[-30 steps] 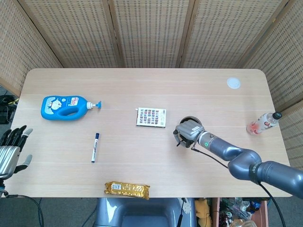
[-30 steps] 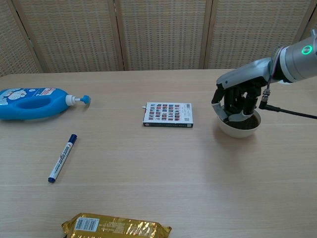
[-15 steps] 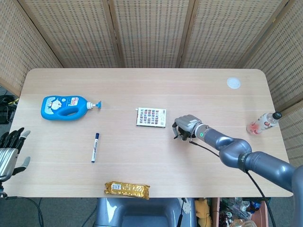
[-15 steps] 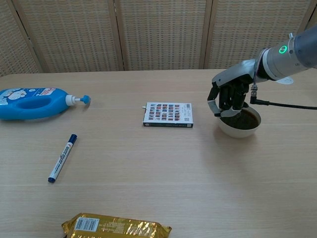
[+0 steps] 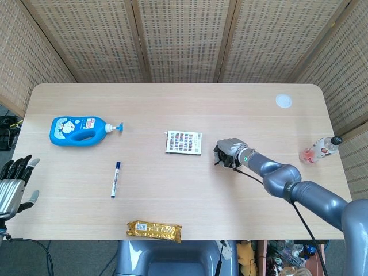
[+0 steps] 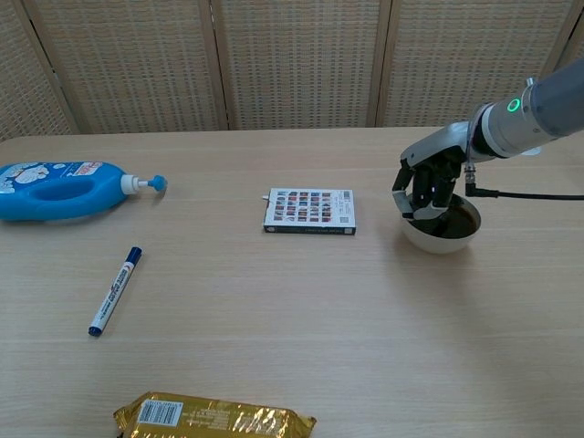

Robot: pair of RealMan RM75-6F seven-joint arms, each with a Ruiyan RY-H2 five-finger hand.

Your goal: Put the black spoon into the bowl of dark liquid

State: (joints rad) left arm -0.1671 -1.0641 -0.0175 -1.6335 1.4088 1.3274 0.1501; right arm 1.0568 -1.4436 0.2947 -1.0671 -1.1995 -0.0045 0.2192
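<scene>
The white bowl of dark liquid (image 6: 444, 228) stands at the right of the table. My right hand (image 6: 425, 186) hangs over its left rim with the fingers curled downward. A dark piece below them, which looks like the black spoon (image 6: 416, 215), dips into the bowl; it blends with the dark fingers. In the head view the right hand (image 5: 229, 153) covers the bowl almost fully. My left hand (image 5: 12, 183) hovers off the table's near left corner, fingers apart and holding nothing.
A patterned card box (image 6: 309, 211) lies just left of the bowl. Further left are a blue marker (image 6: 115, 290) and a blue pump bottle (image 6: 59, 189). A gold snack packet (image 6: 214, 418) lies at the front edge. A pink bottle (image 5: 320, 149) and white lid (image 5: 283, 101) sit far right.
My right hand shifted from over the bowl's middle toward its left rim, lifted a little, then came back down at that rim. The left hand barely moved.
</scene>
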